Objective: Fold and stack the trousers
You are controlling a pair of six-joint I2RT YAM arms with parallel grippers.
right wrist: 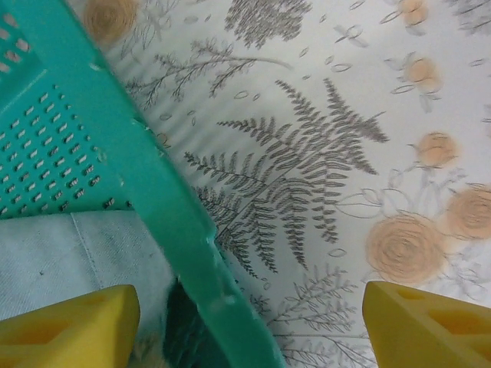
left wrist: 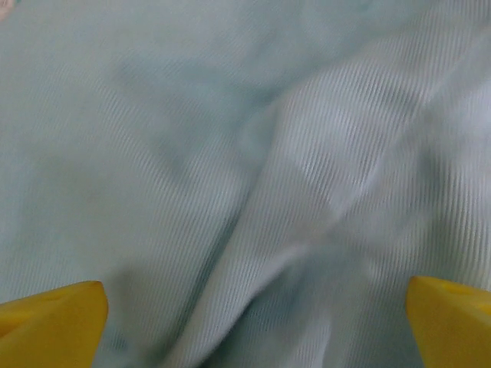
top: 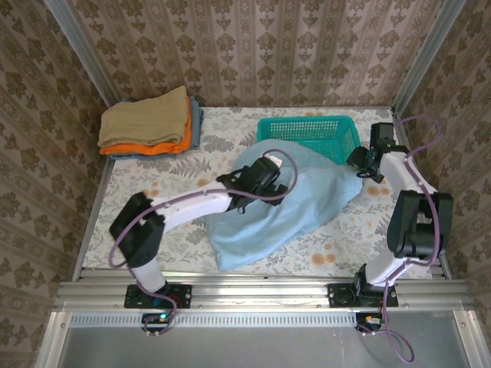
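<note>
Seen from above, the trousers (top: 291,207) lay spread over the middle of the table (top: 153,192), their far edge against the basket (top: 307,126). The left gripper (top: 275,165) was over them and the right gripper (top: 359,159) was by the basket's right corner. The left wrist camera showed its fingers spread wide above rumpled blue cloth, gripping nothing. The right wrist camera showed its fingers apart and empty on either side of the basket's rim, with pale cloth beside it.

Materials and finishes, top and wrist views.
Trousers (top: 284,207): soft matt cloth, fine ribbed weave, creased. Basket (right wrist: 165,192), 1 o'clock from them: glossy perforated plastic, scuffed rim. Table cover (right wrist: 322,192): smooth printed sheet. Front rail (top: 261,290): matt metal.
</note>
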